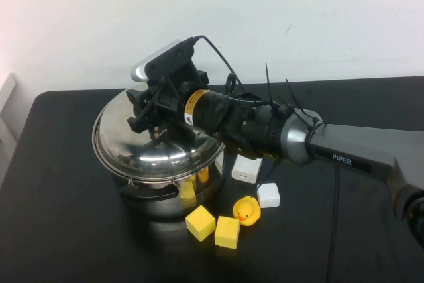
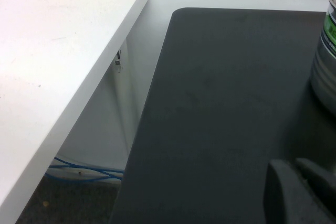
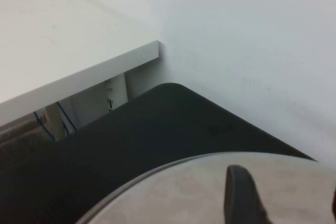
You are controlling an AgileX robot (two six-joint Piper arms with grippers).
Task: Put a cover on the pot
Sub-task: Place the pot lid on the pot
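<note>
The large steel pot (image 1: 173,198) stands on the black table left of centre, with a black loop handle at its front. The domed steel lid (image 1: 132,150) lies on top of it, and its knob is hidden by the gripper. My right gripper (image 1: 149,116) reaches in from the right and hovers just over the lid's middle. In the right wrist view the right gripper (image 3: 286,184) is open, its fingers (image 3: 240,195) spread apart above the lid (image 3: 178,192). My left gripper (image 2: 291,163) is shut and empty, high over the table beside the pot's wall (image 2: 324,66).
Two yellow blocks (image 1: 200,223) (image 1: 227,232), a yellow rubber duck (image 1: 246,211) and two white blocks (image 1: 247,168) (image 1: 268,195) lie to the front right of the pot. A white bench (image 2: 58,77) stands beyond the table's left edge. The black table (image 1: 79,230) is bare at the front left.
</note>
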